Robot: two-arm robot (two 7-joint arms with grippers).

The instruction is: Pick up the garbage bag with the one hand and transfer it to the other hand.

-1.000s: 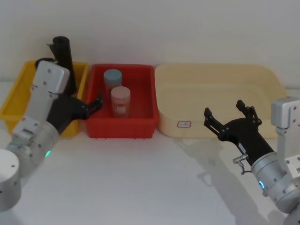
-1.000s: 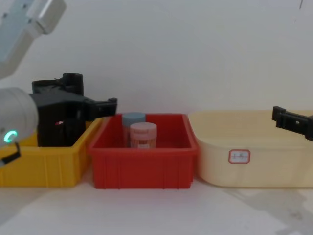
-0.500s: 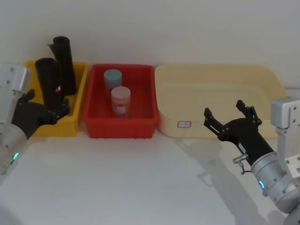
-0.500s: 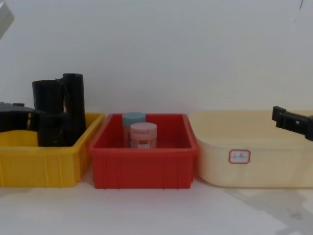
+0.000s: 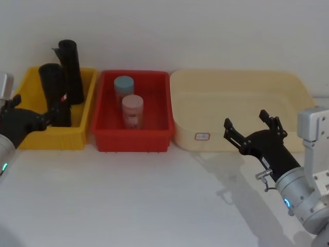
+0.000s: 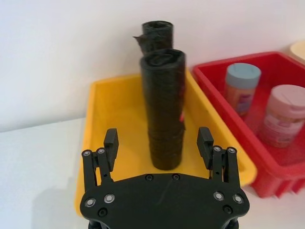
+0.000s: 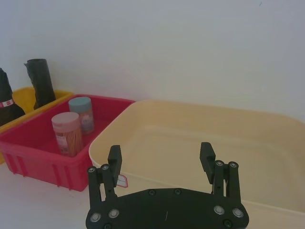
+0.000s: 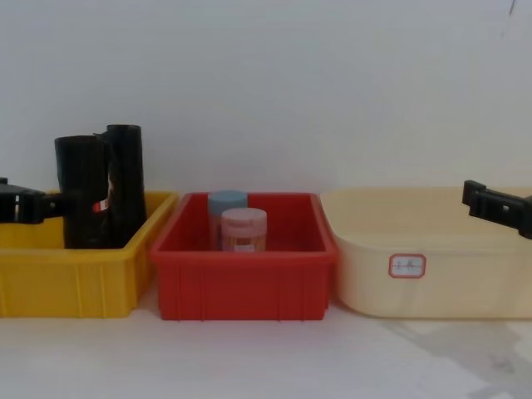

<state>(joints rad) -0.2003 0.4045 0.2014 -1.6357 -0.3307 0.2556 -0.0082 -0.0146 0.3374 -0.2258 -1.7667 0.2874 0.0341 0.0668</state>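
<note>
Left wrist view: garbage bag [image 6: 164, 109], long axis upright in yellow bin [image 6: 91, 121], just ahead of left gripper [image 6: 158, 136], centred on its gap; fingers [image 6: 110, 143] wide apart, empty. Right gripper [image 5: 248, 122] likewise spread, empty, well apart.

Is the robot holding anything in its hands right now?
Nothing is held. The left gripper is open, its fingers short of the garbage bag standing in the yellow bin. The right gripper is open and empty too.
</note>
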